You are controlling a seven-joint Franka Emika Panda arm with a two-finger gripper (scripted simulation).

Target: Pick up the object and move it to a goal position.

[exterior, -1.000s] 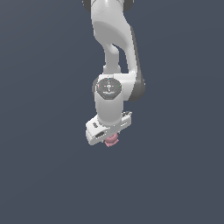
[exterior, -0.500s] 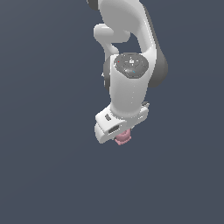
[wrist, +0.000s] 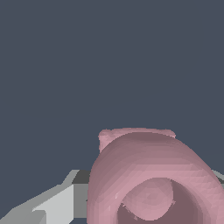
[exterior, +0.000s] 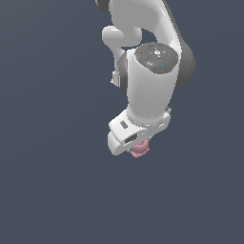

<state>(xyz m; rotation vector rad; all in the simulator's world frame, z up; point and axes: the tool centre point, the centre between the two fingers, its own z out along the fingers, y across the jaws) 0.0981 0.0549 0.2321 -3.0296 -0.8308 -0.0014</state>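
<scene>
Object: dusty-pink knob-like object with a ringed round top and small lobed base (wrist: 151, 183), filling the nearest part of the wrist view, hard up against the camera; in the exterior view we are seeing only a small pink bit of it (exterior: 140, 150) peeping out beneath the hand.

Gripper: white two-fingered gripper of the Panda arm (exterior: 138, 145), which we are reading as closed onto the pink object; one pale grey finger (wrist: 57, 205) is showing just beside the knob in the wrist view, the other is hidden behind it, so the grip is our judgement and the contact itself is not plain.

Key relation: the object is sitting directly between the fingertips and below the hand, nothing to reach for; its ringed top is facing the wrist camera, so we are judging its axis to be running roughly along the gripper's own approach line.

Arm: white Franka arm (exterior: 147, 90), carrying the hand in open space, wrist leaning over with the fingers pointing down and toward the exterior view's left.

Background: plain slate-blue field (exterior: 47, 190) on every side; we are finding no goal marker in either view, so which way the carry has to go cannot be told.

Step in hand: transport, as we are judging it, with the pickup done.
</scene>
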